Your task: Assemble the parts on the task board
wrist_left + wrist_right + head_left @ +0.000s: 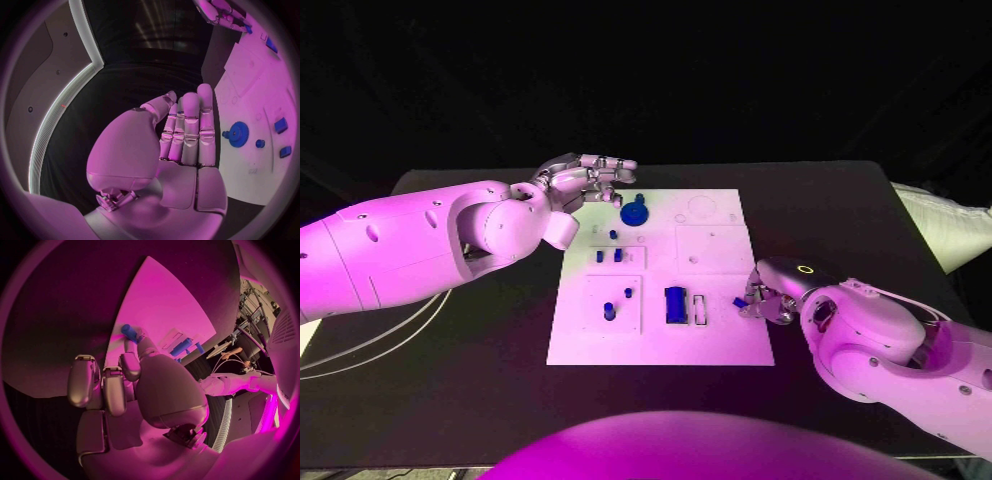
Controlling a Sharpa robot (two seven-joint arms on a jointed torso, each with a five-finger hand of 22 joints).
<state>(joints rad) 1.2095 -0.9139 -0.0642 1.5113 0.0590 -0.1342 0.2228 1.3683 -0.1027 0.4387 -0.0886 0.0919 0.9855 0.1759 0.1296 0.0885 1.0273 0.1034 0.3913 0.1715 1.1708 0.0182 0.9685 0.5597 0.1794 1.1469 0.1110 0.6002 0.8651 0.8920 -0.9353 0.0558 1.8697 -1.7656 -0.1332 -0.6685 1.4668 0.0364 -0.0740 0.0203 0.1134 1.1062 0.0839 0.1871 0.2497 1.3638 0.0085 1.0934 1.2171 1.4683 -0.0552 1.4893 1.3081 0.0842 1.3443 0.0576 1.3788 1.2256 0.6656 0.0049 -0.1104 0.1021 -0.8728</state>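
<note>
Head view has my right hand (773, 296) well above the right edge of the task board (711, 345), pinching a small blue part (737, 301) at its fingertips. From the right wrist view, that same part (129, 332) sits clamped between my thumb and a finger, the other fingers (84, 382) curled just beside it. My left hand (584, 180) hovers over the board's far left corner, holding nothing, its fingers (189, 131) straight and side by side. A blue gear (635, 213) lies on the board just beside it. A tall blue block (675, 304) stands in the board's near half, with smaller blue pegs (607, 256) to its left.
</note>
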